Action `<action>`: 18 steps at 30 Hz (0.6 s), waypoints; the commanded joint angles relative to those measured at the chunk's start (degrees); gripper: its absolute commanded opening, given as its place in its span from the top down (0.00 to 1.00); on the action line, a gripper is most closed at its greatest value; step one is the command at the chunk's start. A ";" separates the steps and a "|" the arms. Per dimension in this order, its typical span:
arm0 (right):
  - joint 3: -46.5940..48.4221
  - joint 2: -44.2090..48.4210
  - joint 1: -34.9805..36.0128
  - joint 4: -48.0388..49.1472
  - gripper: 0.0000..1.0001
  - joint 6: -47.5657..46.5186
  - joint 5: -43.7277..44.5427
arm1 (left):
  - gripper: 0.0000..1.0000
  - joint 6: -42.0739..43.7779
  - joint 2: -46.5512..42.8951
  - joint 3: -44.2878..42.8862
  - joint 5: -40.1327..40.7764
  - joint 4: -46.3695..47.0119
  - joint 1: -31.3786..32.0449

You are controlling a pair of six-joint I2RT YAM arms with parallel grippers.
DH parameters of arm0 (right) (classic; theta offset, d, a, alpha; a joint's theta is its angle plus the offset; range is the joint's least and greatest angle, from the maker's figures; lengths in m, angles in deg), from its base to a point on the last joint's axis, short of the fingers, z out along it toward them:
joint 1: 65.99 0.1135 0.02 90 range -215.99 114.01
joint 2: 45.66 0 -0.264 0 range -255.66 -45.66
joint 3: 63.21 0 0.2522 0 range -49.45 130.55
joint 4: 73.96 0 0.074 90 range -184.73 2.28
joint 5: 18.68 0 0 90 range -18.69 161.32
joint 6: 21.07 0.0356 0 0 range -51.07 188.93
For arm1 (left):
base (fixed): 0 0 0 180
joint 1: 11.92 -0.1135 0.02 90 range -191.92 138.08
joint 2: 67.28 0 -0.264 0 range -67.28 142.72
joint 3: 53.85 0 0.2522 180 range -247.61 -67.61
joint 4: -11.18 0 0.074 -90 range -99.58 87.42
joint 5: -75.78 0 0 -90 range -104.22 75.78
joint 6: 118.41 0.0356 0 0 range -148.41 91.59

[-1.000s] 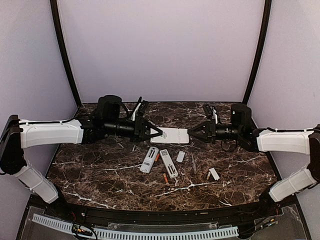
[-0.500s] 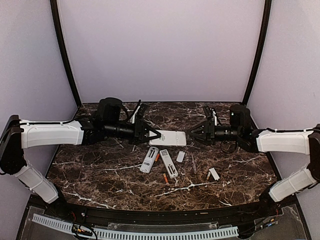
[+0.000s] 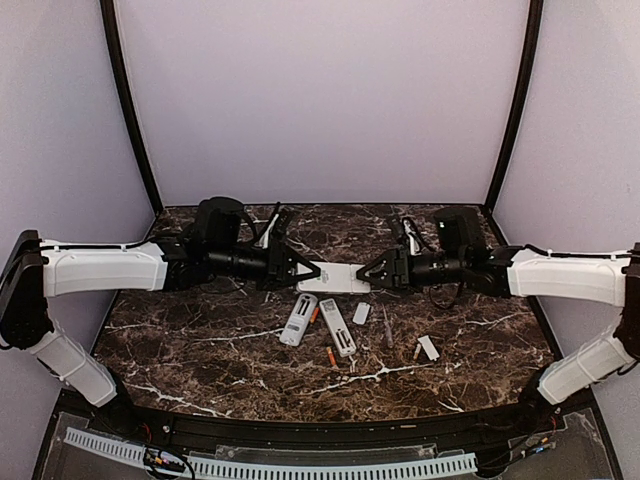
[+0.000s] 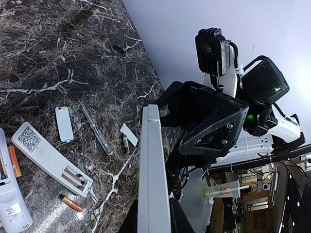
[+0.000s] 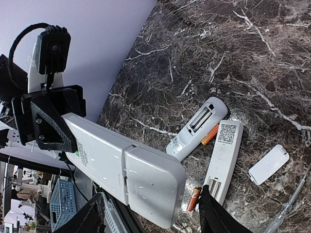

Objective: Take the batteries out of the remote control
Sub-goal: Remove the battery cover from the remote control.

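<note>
Desk: Who has what, from the left?

Caption: The left gripper (image 3: 303, 270) is clamped on the left end of a white remote (image 3: 335, 277) and holds it level above the marble table (image 3: 200, 340). At the remote's right end the right gripper (image 3: 374, 274) stands wide open. It has a finger on either side of the remote, neither seen pressing, and it holds nothing.

Desk: And the batteries?

Caption: Loose batteries (image 3: 331, 355) lie on the table below. One orange cell sits between the two open remotes (image 3: 298, 320), one lies just in front of them, and one lies further right beside a white plate (image 3: 429, 347). Any cells in the lifted remote are hidden. Its back cover (image 5: 153, 179) looks shut in the right wrist view, so they are probably inside.

Desk: How will it all handle?

Caption: The remote is likely a light, stiff plastic shell, smooth enough to twist or slip in a one-ended hold if pushed hard. The cover is best taken by its long edges near the seam and slid off along the body. The cells are small, hard and round, so they are apt to roll. Each is best pinched across the middle of its barrel
</note>
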 commanded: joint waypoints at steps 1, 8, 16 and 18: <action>3.50 -1.58 2.46 -6.94 0.37 -2.85 6.60 | 1.00 -0.07 -0.93 0.71 0.10 0.61 -0.43; 6.03 -2.86 4.21 -11.06 0.39 -2.90 10.55 | 1.00 -0.27 -1.08 0.91 0.46 0.51 -0.49; 8.12 -3.94 5.62 -13.25 0.39 -3.33 12.78 | 1.00 -0.47 -0.86 0.99 0.46 0.47 -0.61; 8.65 -4.45 6.02 -13.83 0.40 -3.42 13.49 | 1.00 -0.54 -0.83 1.00 0.39 0.48 -0.70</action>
